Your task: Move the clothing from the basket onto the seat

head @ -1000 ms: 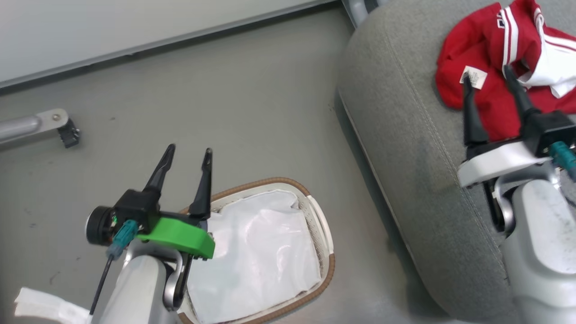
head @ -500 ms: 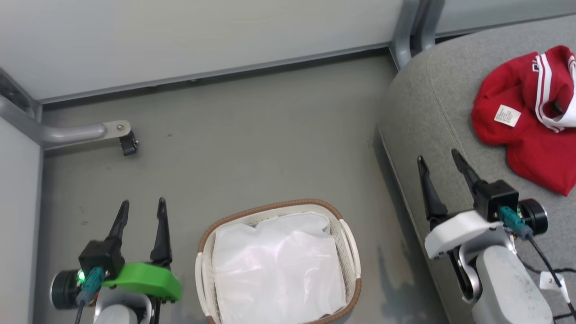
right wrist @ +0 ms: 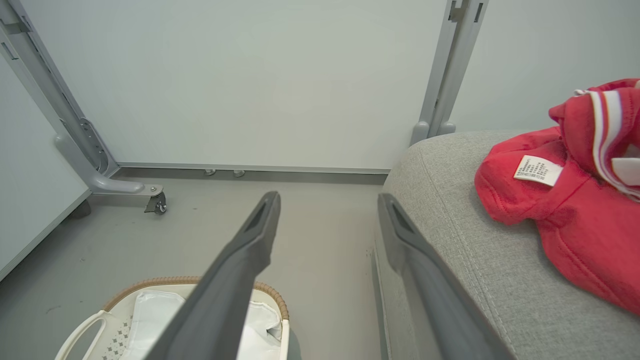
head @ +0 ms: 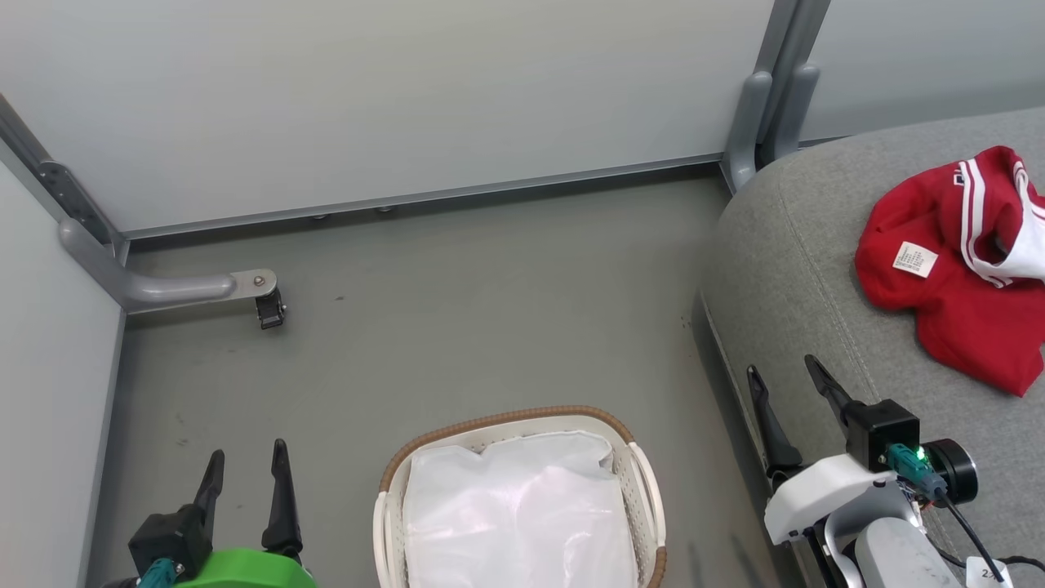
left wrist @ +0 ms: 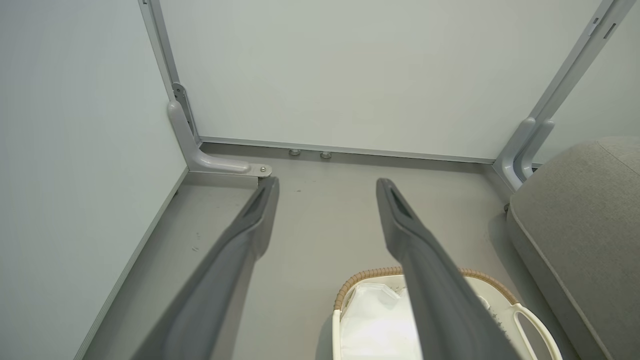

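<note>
The clothing (head: 955, 302), bright red soft fabric, lies in a crumpled heap on the seat (head: 800, 269). The plain red piece spreads flat with a small white label (head: 915, 259) facing up. The piece with white stripes and a white panel is bunched on top of it. The seat is a large grey woven cushion with a rounded edge and a stitched seam. The basket (head: 506, 418), oval white perforated plastic with a brown woven rim, stands upright on the floor (head: 457, 327) beside the seat, its white liner (head: 522, 514) showing across the inside.
</note>
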### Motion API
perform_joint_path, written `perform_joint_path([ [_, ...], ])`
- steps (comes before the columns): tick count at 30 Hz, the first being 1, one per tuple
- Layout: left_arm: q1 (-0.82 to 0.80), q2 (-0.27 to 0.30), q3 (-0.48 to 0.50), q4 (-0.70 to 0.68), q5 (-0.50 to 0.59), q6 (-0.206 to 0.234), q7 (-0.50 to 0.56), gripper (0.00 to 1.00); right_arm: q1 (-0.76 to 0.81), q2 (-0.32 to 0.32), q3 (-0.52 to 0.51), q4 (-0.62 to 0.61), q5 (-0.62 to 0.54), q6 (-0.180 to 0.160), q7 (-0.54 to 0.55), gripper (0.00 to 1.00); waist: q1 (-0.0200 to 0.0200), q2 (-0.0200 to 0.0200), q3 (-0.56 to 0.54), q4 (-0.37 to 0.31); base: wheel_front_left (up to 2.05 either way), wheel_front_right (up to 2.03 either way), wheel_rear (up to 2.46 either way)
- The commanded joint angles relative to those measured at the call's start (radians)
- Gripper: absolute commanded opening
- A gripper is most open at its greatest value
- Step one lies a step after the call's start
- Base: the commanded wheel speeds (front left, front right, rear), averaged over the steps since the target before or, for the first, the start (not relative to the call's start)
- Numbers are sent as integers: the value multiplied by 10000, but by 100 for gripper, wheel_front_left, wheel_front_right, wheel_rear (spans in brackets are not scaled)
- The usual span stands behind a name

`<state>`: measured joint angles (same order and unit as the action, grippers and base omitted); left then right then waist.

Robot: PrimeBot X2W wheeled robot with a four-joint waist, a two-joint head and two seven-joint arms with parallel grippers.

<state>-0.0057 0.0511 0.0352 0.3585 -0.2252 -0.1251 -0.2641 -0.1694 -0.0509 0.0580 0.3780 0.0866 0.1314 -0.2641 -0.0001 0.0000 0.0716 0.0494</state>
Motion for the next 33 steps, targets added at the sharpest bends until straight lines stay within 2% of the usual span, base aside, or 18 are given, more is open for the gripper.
perform_joint_path([
  [1,155,3,-16,32,-41,-48,-1,100,190,-19,10,42,38,-14,-5,100,1,0,-51,11,0,0,0],
  [2,12,2,-27,37,-45,-14,1,0,9,6,5,9,5,0,0,0,1,0,-43,8,0,0,0],
  [6,11,-69,-48,379,-70,-13,12,0,164,77,6,332,27,0,34,0,1,0,-57,8,0,0,0],
  [33,-381,-41,240,-139,-4665,-30,1271,0,306,46,-581,-248,5097,-3,1285,0,1,0,-192,-100,0,0,0],
])
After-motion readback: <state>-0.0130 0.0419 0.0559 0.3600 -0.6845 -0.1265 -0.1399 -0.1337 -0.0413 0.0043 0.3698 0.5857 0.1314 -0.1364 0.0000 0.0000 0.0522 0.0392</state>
